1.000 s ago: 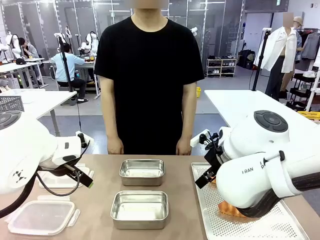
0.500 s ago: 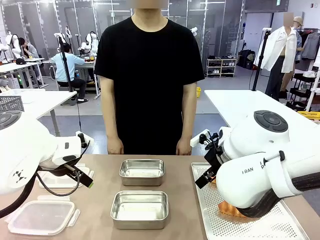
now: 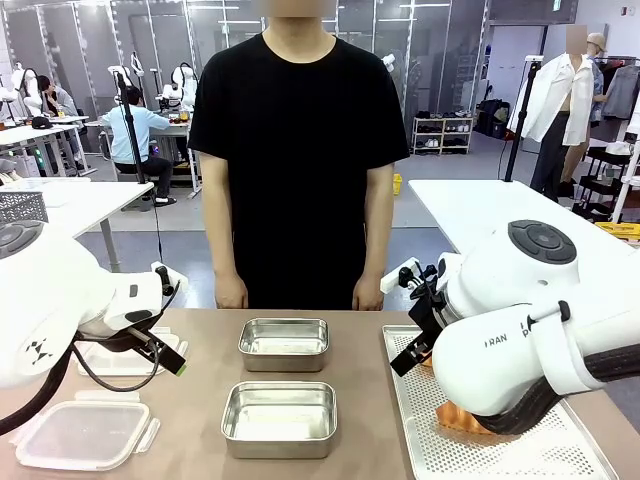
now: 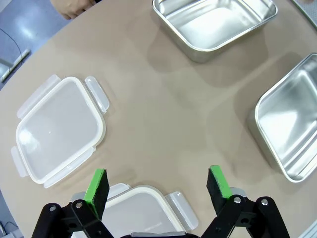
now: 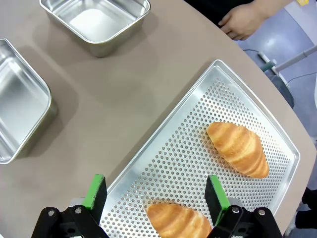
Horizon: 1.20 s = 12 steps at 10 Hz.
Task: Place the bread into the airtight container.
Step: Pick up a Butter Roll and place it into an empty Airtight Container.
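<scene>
A tan table (image 3: 200, 400) is carrying two steel pans, one (image 3: 284, 344) sitting behind the other (image 3: 279, 418) in the middle. A perforated metal tray (image 3: 415, 420) is lying toward the robot's right. Two clear plastic lids (image 3: 82, 435) (image 3: 105, 360) are resting at the left.

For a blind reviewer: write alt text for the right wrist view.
The right gripper, jaws open, hangs over a perforated tray holding two croissants: the near croissant below the gap between its fingers, the far croissant beyond. Two empty steel containers stand beside the tray.

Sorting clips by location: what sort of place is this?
Probably a robotics lab hall, not a kitchen: a white robot arm at the table, white worktables behind, glass partitions.
</scene>
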Motion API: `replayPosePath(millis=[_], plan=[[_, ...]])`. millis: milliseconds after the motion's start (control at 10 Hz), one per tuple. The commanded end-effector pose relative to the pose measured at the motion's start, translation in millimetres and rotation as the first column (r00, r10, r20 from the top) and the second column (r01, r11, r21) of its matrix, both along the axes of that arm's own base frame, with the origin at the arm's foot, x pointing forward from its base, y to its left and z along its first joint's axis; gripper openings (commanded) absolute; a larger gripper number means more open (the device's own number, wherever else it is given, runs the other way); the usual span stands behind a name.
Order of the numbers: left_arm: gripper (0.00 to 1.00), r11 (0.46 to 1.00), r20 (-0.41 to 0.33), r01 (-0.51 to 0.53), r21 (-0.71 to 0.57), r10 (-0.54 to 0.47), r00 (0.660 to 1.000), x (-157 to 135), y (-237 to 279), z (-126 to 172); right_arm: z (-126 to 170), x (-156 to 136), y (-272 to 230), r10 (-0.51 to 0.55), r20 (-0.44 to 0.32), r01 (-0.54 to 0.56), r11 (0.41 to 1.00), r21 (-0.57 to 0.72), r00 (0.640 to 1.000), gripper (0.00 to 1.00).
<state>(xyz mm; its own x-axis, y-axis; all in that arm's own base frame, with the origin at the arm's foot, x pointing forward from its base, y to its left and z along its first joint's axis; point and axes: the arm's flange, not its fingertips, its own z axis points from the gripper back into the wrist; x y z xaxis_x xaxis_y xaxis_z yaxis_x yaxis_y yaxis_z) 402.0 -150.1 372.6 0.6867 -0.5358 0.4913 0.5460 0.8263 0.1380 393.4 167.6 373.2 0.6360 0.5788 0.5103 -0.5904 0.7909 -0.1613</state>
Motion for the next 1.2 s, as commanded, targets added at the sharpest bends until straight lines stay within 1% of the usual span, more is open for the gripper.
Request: replayPosePath(millis=[0, 100, 200, 400, 500, 600, 700, 800, 900, 1000, 1100], plan=[[1.00, 0.999, -0.026, 0.021, 0.036, -0.020, 0.999, 0, -1, 24, 23, 7, -8, 0.012, 0.010, -0.013, 1.000, 0.015, 1.000, 1.00], [1.00, 0.998, -0.031, 0.034, 0.044, -0.033, 0.999, -2, 0, 47, 48, 12, -15, 0.003, 0.004, -0.003, 0.999, 0.048, 1.000, 1.00], [1.00, 0.998, -0.037, 0.048, 0.034, -0.046, 0.998, -4, 3, 83, 85, 19, -26, -0.001, 0.016, 0.000, 0.999, 0.045, 1.000, 1.00], [1.00, 0.999, -0.044, 0.043, -0.004, -0.043, 0.998, -18, 14, 161, 160, 23, -47, -0.015, 0.052, 0.013, 0.999, 0.052, 0.999, 1.00], [1.00, 0.999, -0.014, 0.045, -0.026, -0.045, 0.999, -31, 22, 206, 200, 18, -63, -0.023, 0.070, 0.018, 0.997, 0.070, 0.997, 1.00], [1.00, 0.996, -0.013, 0.070, -0.058, -0.071, 0.997, -54, 32, 255, 241, 5, -83, -0.012, 0.056, 0.007, 0.995, 0.103, 0.998, 1.00], [1.00, 0.994, -0.002, 0.084, -0.068, -0.085, 0.996, -78, 41, 294, 273, -13, -103, -0.010, 0.043, 0.005, 0.993, 0.117, 0.999, 1.00], [1.00, 0.990, 0.026, 0.113, -0.090, -0.111, 0.994, -104, 52, 328, 300, -36, -122, -0.002, 0.051, -0.006, 0.990, 0.139, 0.999, 1.00], [1.00, 0.990, 0.064, 0.109, -0.087, -0.103, 0.993, -134, 60, 356, 325, -62, -138, -0.003, 0.068, -0.008, 0.987, 0.159, 0.998, 1.00], [1.00, 0.992, 0.099, 0.083, -0.092, -0.074, 0.992, -166, 69, 383, 351, -93, -152, -0.017, 0.098, 0.001, 0.987, 0.161, 0.995, 1.00], [1.00, 0.993, 0.125, 0.054, -0.107, -0.041, 0.991, -189, 78, 403, 371, -117, -159, -0.032, 0.119, 0.015, 0.990, 0.143, 0.992, 1.00]])
